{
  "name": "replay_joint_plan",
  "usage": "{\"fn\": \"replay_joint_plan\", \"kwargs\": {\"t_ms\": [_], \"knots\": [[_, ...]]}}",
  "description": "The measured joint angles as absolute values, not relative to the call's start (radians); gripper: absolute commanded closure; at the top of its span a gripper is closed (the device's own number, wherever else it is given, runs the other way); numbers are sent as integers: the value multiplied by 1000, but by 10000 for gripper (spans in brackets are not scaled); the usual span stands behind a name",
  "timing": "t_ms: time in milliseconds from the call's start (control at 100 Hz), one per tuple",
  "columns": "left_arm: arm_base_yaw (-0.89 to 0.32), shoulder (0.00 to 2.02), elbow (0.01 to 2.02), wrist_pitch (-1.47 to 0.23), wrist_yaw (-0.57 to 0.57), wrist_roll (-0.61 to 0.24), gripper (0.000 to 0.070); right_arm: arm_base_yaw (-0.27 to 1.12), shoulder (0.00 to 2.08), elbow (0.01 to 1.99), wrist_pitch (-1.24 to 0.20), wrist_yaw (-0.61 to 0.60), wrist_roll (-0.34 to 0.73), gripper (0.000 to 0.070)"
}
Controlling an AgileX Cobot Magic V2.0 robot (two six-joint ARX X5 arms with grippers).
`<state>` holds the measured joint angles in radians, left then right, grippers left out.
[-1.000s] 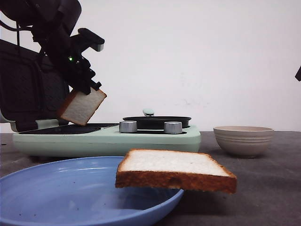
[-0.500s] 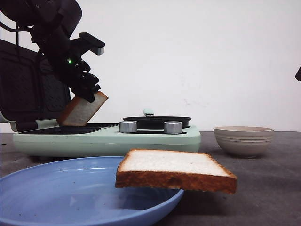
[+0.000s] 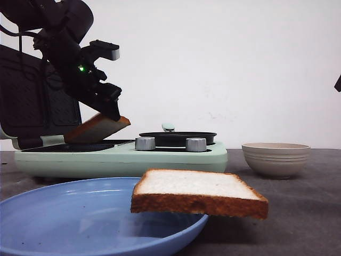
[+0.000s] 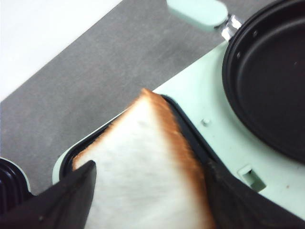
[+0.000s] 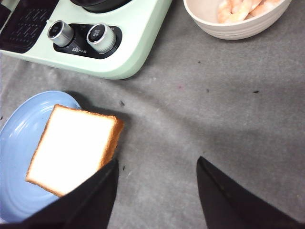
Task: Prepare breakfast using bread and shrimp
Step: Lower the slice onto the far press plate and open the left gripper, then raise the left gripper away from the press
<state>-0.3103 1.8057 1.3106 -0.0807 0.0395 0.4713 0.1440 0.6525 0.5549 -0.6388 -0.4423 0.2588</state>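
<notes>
One bread slice [image 3: 97, 129] sits tilted in my left gripper [image 4: 147, 191], low over the green cooker [image 3: 122, 157]. The other slice [image 3: 197, 192] lies near the cooker. Pink shrimp [image 5: 240, 7] lie beside the cooker.

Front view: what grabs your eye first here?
The left fingers grip a bread slice, tilted low over the mint-green breakfast maker's dark grill plate. Nearest the camera, a second slice overhangs the blue plate's rim. On the right, a beige bowl holds shrimp.
</notes>
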Motion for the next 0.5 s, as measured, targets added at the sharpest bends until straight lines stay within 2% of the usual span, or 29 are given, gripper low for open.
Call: {"fn": "replay_joint_plan", "kwargs": {"t_ms": [290,500], "knots": [[-310,1806,1311,-27,91,366,304,144,653,555,-639,-442,259,381],[-310,1805,1365,-88,122,286,305,144,653,555,-639,-441,259,381]]}}
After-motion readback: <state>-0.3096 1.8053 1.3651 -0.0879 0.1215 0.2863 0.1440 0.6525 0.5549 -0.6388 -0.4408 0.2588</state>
